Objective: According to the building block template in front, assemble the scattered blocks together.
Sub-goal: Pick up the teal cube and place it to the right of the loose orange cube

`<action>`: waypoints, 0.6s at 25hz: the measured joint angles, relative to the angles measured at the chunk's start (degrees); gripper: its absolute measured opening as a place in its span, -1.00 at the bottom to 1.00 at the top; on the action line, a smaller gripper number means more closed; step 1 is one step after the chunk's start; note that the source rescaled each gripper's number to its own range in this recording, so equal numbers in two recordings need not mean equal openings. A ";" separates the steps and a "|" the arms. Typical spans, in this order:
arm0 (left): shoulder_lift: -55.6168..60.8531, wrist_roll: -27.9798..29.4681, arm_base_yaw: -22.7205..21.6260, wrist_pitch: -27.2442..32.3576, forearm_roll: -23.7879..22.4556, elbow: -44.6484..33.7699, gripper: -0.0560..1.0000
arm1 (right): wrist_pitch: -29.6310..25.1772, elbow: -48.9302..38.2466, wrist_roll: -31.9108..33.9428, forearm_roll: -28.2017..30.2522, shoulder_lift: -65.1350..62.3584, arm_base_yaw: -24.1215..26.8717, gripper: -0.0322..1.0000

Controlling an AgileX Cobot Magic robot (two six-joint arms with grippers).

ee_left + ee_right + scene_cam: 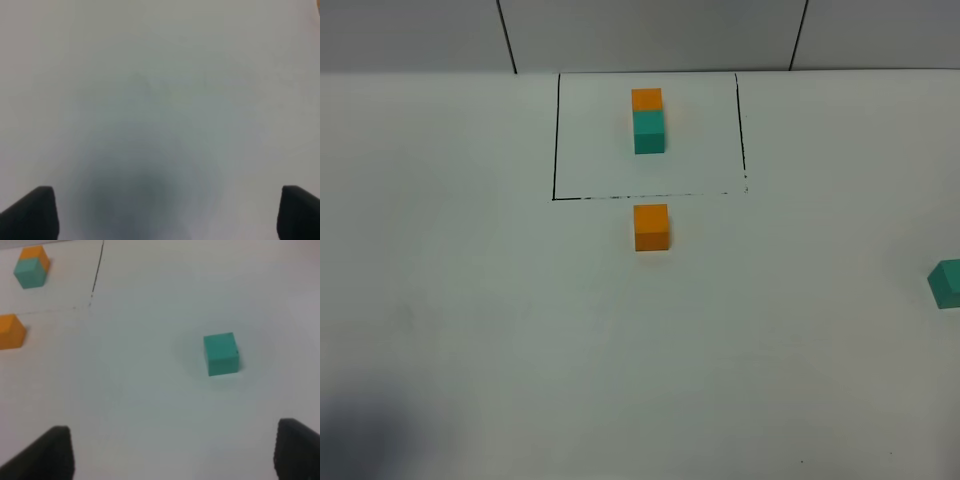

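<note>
The template [648,120], an orange cube joined to a teal cube, stands inside a thin black drawn rectangle [556,140] at the back of the white table; it also shows in the right wrist view [31,267]. A loose orange cube [651,227] sits just in front of the rectangle, also seen in the right wrist view [11,331]. A loose teal cube [947,282] sits at the right edge, apart from everything [221,354]. My right gripper [172,450] is open, with the teal cube ahead of its fingers. My left gripper [167,212] is open over bare table.
The white table [500,330] meets a grey panelled wall [650,30] at the back. A dark shadow lies on the table at the front left corner [360,440].
</note>
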State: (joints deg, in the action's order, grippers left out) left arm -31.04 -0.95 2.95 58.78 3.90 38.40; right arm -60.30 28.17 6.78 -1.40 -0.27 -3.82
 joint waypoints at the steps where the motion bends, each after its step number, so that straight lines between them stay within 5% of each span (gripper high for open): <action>1: 1.83 0.43 0.00 0.49 0.05 -0.87 0.67 | 0.00 0.00 0.00 0.00 0.00 0.00 0.31; 15: 20.80 1.61 0.00 2.10 0.11 -9.51 0.54 | 0.00 0.00 0.00 0.00 0.00 0.00 0.31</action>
State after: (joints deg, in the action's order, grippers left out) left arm -10.23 0.65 2.95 60.88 4.01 28.89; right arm -60.30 28.17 6.78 -1.40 -0.27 -3.82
